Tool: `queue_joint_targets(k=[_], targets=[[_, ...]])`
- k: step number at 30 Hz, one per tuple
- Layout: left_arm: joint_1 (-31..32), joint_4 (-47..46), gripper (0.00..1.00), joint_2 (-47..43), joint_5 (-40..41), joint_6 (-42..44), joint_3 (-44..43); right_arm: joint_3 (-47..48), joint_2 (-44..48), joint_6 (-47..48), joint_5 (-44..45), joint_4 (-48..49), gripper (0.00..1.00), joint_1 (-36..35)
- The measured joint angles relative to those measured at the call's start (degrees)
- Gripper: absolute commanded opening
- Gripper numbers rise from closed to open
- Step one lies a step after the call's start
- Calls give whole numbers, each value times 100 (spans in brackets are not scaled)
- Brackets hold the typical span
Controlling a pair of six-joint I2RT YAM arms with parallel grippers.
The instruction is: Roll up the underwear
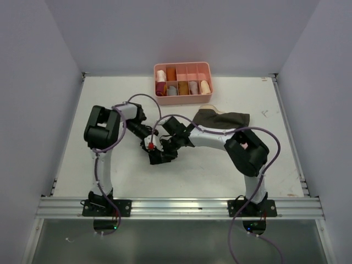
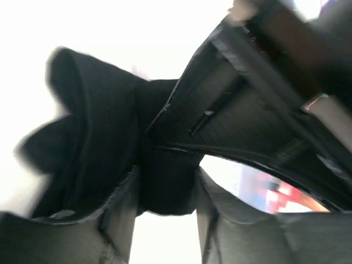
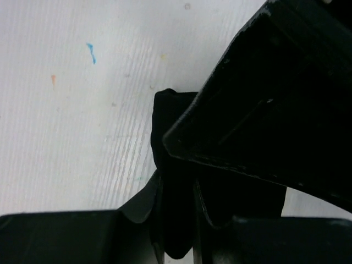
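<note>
The underwear (image 1: 158,159) is a small black bunch of cloth held just above the middle of the table, where both grippers meet. My right gripper (image 3: 177,187) is shut on a narrow fold of the underwear (image 3: 168,118), which is pinched between its fingers. My left gripper (image 2: 166,181) has its jaws parted, and a thick wad of the underwear (image 2: 93,126) still sits between them, brushing both pads. From above, the left gripper (image 1: 153,154) and the right gripper (image 1: 165,152) are nearly touching. The waistband is hidden.
An olive-brown garment (image 1: 223,118) lies behind the right arm. A pink tray (image 1: 206,69) holding several rolled cloths stands at the back centre. The table (image 1: 77,148) is bounded by walls on the left, right and rear.
</note>
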State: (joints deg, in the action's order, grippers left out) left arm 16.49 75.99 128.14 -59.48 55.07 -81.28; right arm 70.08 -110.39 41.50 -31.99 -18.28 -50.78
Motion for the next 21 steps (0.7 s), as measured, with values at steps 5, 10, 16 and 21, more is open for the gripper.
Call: queue_joint_targets(k=[5, 10, 16, 21], targets=[[-846, -1335, 61, -1224, -20, -203, 483, 962, -680, -103, -516, -673, 0, 142], [-1849, -2903, 63, -2907, 243, -802, 1117, 1698, -1231, -308, -1174, -1379, 0, 361], [-2177, -4076, 68, -5010, 927, -575, 2514, 2822, -2151, -748, -2166, -2420, 0, 693], [-1941, -4433, 71, -6583, 1325, 330, 4037, 3517, -2881, -1169, -3075, -3091, 0, 946]])
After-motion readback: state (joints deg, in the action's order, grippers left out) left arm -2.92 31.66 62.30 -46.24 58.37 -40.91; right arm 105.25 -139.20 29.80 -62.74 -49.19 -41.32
